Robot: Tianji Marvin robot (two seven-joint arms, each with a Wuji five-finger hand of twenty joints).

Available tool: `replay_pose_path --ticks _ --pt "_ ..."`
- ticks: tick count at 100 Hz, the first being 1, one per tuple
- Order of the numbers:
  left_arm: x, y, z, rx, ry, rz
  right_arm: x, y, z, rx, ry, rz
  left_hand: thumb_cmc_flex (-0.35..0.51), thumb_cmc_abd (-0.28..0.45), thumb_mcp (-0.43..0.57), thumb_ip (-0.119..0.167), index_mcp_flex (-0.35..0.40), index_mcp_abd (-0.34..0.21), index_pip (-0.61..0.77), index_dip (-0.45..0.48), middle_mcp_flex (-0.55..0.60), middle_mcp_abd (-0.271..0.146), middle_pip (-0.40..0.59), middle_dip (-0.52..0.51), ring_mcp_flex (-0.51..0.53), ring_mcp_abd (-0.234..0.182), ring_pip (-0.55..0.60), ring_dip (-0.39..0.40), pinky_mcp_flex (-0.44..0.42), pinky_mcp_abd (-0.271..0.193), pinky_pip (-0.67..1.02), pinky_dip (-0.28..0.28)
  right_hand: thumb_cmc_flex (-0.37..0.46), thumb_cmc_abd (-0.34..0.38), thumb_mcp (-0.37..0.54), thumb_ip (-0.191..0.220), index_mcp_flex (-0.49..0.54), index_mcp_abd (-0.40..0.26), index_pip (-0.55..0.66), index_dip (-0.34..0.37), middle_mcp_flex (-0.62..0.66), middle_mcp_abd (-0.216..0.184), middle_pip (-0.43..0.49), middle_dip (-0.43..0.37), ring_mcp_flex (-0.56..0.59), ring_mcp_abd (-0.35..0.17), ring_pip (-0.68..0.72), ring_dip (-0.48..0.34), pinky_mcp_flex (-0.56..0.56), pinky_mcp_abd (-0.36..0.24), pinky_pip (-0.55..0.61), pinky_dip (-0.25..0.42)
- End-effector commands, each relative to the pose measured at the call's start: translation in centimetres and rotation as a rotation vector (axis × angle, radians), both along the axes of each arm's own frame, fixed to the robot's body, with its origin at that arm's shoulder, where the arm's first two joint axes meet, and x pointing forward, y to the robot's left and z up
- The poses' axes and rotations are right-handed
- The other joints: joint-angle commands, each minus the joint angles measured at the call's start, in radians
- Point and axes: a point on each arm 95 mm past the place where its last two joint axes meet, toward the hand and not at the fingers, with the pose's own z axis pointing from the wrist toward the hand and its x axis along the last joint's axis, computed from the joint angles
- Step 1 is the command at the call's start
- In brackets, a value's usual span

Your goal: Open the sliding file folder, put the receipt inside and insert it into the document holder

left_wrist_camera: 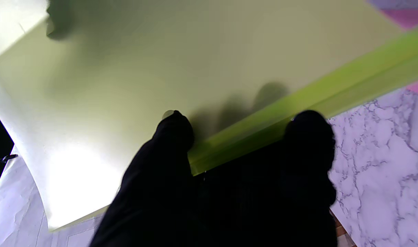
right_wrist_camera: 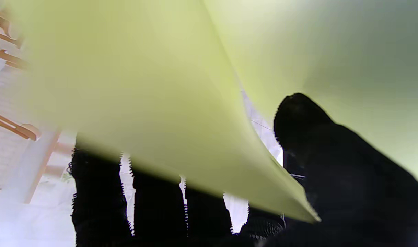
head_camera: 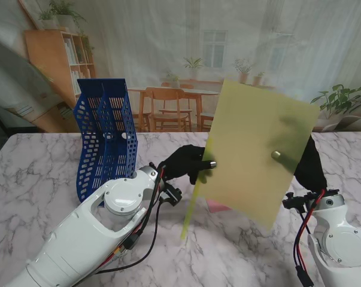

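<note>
The left hand (head_camera: 189, 162) pinches the folder's (head_camera: 258, 155) green spine bar (head_camera: 191, 210), thumb on the sheet. The right hand (head_camera: 309, 164) is closing on the 3 o'clock edge, fingers mostly hidden behind it. The folder stands raised over the table (head_camera: 36, 173), long axis running 12 to 6 o'clock. Something pink (head_camera: 218, 207) peeks beneath, unclear. The blue document holder (head_camera: 105, 140) stands at 9 o'clock.

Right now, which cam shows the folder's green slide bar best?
Left wrist view: the slide bar runs long and sharp along the folder edge, gripped by the left hand. The stand view shows it only as a thin blurred strip. The right wrist view shows folder sheets, not the bar.
</note>
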Motion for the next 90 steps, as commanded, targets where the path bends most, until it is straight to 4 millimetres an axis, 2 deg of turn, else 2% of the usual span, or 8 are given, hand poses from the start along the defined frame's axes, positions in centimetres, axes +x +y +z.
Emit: replay_pose_path --ticks 1,16,30,37,53,59,74,90 --pt "-0.1 -0.4 -0.1 -0.002 0.011 -0.016 0.2 0.2 -0.1 0.004 -0.006 -0.006 0.063 0.070 0.069 0.017 -0.001 -0.062 0.012 0.001 -0.017 0.029 0.028 0.008 0.012 0.026 0.081 0.037 0.005 -0.092 -0.014 -0.024 -0.032 -0.044 -0.027 0.013 -0.056 -0.011 -0.070 -0.078 0.043 -0.033 0.074 0.025 0.049 -0.026 0.067 0.004 0.017 -0.041 0.041 0.007" --pt "-0.2 -0.5 -0.1 -0.003 0.014 -0.018 0.3 0.5 -0.1 0.031 -0.014 -0.009 0.063 0.070 0.070 0.018 -0.001 -0.062 0.012 0.001 -0.017 0.029 0.028 0.008 0.012 0.026 0.081 0.037 0.005 -0.092 -0.014 -0.023 -0.027 -0.048 -0.183 -0.001 -0.048 0.273 -0.272 -0.217 0.081 -0.052 0.256 0.064 0.097 -0.027 0.115 -0.005 0.036 -0.051 0.067 -0.005" --pt "-0.1 -0.6 -0.1 -0.003 0.016 -0.019 0.5 0.7 -0.1 0.035 -0.015 -0.011 0.063 0.071 0.069 0.017 -0.001 -0.062 0.012 0.001 -0.017 0.029 0.028 0.008 0.011 0.026 0.081 0.037 0.003 -0.092 -0.013 -0.022 -0.009 -0.029 -0.358 0.010 -0.047 0.389 -0.181 -0.169 0.128 -0.069 0.378 0.104 0.137 -0.032 0.162 0.001 0.043 -0.050 0.084 -0.005" --pt "-0.1 -0.6 -0.1 -0.003 0.017 -0.019 0.5 0.7 -0.1 0.024 -0.012 -0.006 0.063 0.070 0.069 0.017 -0.001 -0.062 0.011 0.001 -0.017 0.029 0.028 0.008 0.011 0.026 0.082 0.038 0.003 -0.090 -0.012 -0.021 0.010 -0.042 -0.291 0.019 0.057 0.388 0.049 -0.055 0.219 -0.071 0.399 0.121 0.172 -0.029 0.241 0.016 0.067 -0.039 0.099 -0.008" --pt "-0.1 -0.8 -0.2 -0.001 0.023 -0.019 0.5 1.0 -0.1 -0.012 -0.012 0.004 0.063 0.070 0.068 0.018 -0.002 -0.063 0.012 0.002 -0.018 0.028 0.028 0.008 0.010 0.026 0.082 0.037 0.003 -0.090 -0.012 -0.020 0.034 -0.066 0.079 0.030 0.434 0.360 0.147 0.063 0.376 -0.079 0.391 0.157 0.176 -0.040 0.426 0.075 0.139 -0.028 0.132 -0.019" --pt "-0.1 -0.9 -0.3 0.002 0.028 -0.018 0.5 1.0 0.0 -0.024 -0.006 0.005 0.063 0.071 0.068 0.017 -0.003 -0.063 0.011 0.002 -0.018 0.029 0.027 0.008 0.010 0.027 0.082 0.038 0.002 -0.090 -0.012 -0.020 0.126 -0.033 0.030 -0.079 0.526 0.335 0.280 -0.024 0.426 -0.052 0.365 0.164 0.175 -0.030 0.470 0.092 0.168 -0.018 0.145 -0.030" --pt "0.1 -1.1 -0.8 0.009 0.056 -0.011 0.6 1.2 -0.2 -0.052 0.027 -0.021 0.063 0.073 0.069 0.019 -0.006 -0.056 0.007 -0.001 -0.019 0.029 0.028 0.008 0.008 0.027 0.082 0.037 0.002 -0.091 -0.012 -0.020 0.218 0.047 -0.023 -0.078 0.653 0.318 0.398 0.004 0.504 -0.015 0.327 0.175 0.174 -0.013 0.528 0.124 0.221 -0.002 0.163 -0.044" --pt "0.1 -0.8 -1.8 0.021 0.098 0.009 1.1 1.5 -1.0 -0.064 0.116 -0.089 0.063 0.077 0.068 0.018 -0.013 -0.030 -0.014 -0.025 -0.021 0.033 0.029 0.008 0.008 0.032 0.083 0.038 -0.003 -0.086 -0.011 -0.017 0.249 0.083 -0.033 -0.070 0.682 0.391 0.398 0.073 0.548 -0.008 0.320 0.183 0.174 -0.013 0.569 0.147 0.266 -0.006 0.174 -0.063"
